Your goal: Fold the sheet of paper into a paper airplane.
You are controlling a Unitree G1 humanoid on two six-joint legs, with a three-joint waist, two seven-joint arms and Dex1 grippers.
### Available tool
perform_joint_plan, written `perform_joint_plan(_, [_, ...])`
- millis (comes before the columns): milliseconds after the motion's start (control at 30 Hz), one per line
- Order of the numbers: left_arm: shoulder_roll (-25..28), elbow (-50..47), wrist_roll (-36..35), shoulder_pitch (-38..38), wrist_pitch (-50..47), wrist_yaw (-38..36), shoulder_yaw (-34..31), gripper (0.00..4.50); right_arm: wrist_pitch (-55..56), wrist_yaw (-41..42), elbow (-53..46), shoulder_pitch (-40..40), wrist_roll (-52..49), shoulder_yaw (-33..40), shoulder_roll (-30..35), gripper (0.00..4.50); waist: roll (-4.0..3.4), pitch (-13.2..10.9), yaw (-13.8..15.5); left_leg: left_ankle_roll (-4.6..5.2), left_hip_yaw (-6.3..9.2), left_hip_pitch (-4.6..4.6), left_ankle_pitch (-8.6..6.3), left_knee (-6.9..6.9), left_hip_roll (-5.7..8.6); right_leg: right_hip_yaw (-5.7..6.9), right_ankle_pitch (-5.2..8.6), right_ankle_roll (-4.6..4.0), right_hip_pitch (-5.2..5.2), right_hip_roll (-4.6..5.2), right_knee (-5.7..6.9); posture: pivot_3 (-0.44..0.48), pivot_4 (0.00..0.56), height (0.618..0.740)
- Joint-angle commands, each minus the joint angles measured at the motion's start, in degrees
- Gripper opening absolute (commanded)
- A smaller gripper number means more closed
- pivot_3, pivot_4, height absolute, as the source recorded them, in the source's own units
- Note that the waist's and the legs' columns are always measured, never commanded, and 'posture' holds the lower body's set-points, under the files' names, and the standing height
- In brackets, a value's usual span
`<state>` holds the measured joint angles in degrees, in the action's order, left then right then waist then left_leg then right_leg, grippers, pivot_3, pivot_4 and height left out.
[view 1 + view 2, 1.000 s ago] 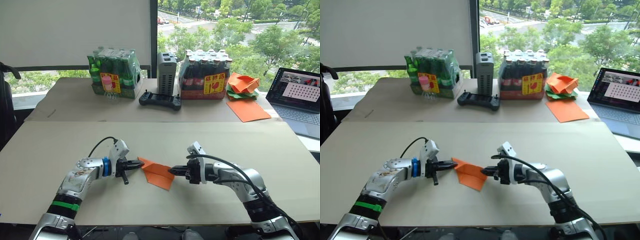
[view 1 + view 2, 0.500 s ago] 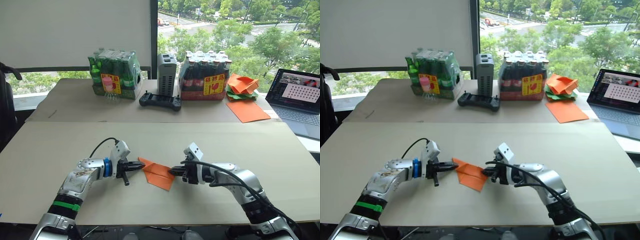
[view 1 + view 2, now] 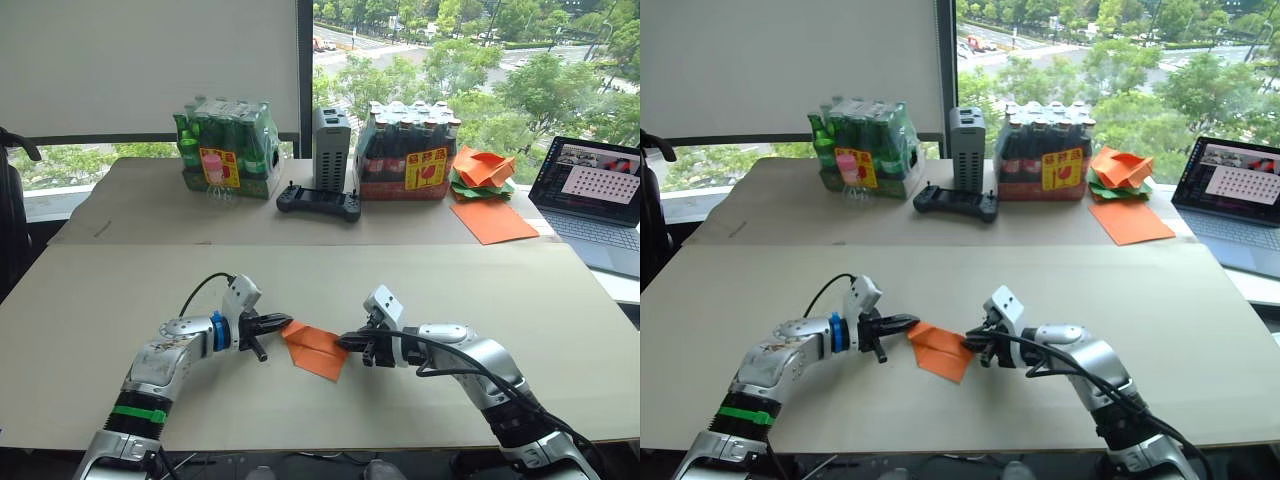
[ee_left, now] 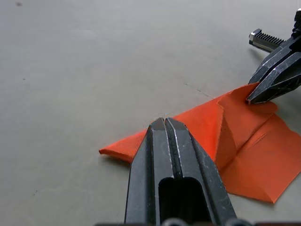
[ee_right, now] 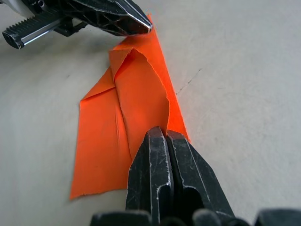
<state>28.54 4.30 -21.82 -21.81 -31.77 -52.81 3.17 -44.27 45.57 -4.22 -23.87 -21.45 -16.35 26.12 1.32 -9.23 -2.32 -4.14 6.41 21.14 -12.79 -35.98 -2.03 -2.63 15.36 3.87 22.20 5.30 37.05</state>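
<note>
From my head, the sheet of paper (image 3: 314, 346) lies near the front edge of the table (image 3: 90, 290), about the middle, partly folded. My left gripper (image 3: 281, 324) and my right gripper (image 3: 343, 342) meet it from each side.

My left wrist shows my fingers (image 4: 165, 150) pressed together on the paper's near corner.

My right wrist shows my fingers (image 5: 162, 155) pressed together on the paper's other edge, with my left gripper on its far tip.

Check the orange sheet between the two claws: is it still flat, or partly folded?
Partly folded. The sheet of paper shows raised flaps and creases, narrowing toward the left claw, with the right claw shut on its opposite edge.
</note>
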Motion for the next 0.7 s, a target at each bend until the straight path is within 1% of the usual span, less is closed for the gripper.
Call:
perform_joint_plan(33, [-0.05,-5.98,-2.85,0.64,-1.82,0.37,-1.81,0.0,-1.38,-0.85,3.55,1.55,3.35,-2.07,1.47,0.01,0.0,0.0,0.01,0.0,0.0,0.0,0.0,0.0,0.0,0.0,0.0,0.0,0.0,0.0,0.0,0.0,0.15,0.74])
perform_joint_plan(200, [0.16,-10.38,-5.49,1.81,-3.97,-0.37,-1.94,0.0,-1.3,-0.64,3.86,1.38,3.36,-2.28,1.58,0.01,0.0,0.0,-0.03,0.0,0.0,0.0,0.0,0.01,0.0,0.0,0.01,0.0,0.0,0.0,-0.01,0.0,0.15,0.74])
perform_joint_plan(333, [1.44,-12.23,-5.48,2.72,-3.73,-2.12,-0.32,0.0,-1.16,-0.6,4.05,1.33,3.44,-2.38,1.62,0.01,0.0,0.0,0.0,0.0,0.0,0.0,0.0,0.02,0.0,0.0,0.01,0.01,0.0,0.0,-0.02,0.0,0.15,0.74])
perform_joint_plan(500, [2.35,-11.19,-3.43,3.32,-1.72,-2.8,1.98,0.0,-1.22,-0.67,3.92,1.38,3.42,-2.46,1.57,0.01,0.0,0.0,-0.02,0.0,0.0,0.0,0.0,0.03,0.0,0.0,0.01,0.01,0.0,0.0,-0.04,0.0,0.15,0.74])
perform_joint_plan(700, [2.54,-7.38,0.04,3.24,1.58,-3.3,4.59,0.0,-1.33,-0.84,3.6,1.5,3.35,-2.33,1.55,0.01,0.0,0.0,-0.01,0.0,0.0,0.0,0.0,0.03,0.0,0.0,0.02,0.02,0.0,-0.01,-0.04,0.0,0.15,0.74])
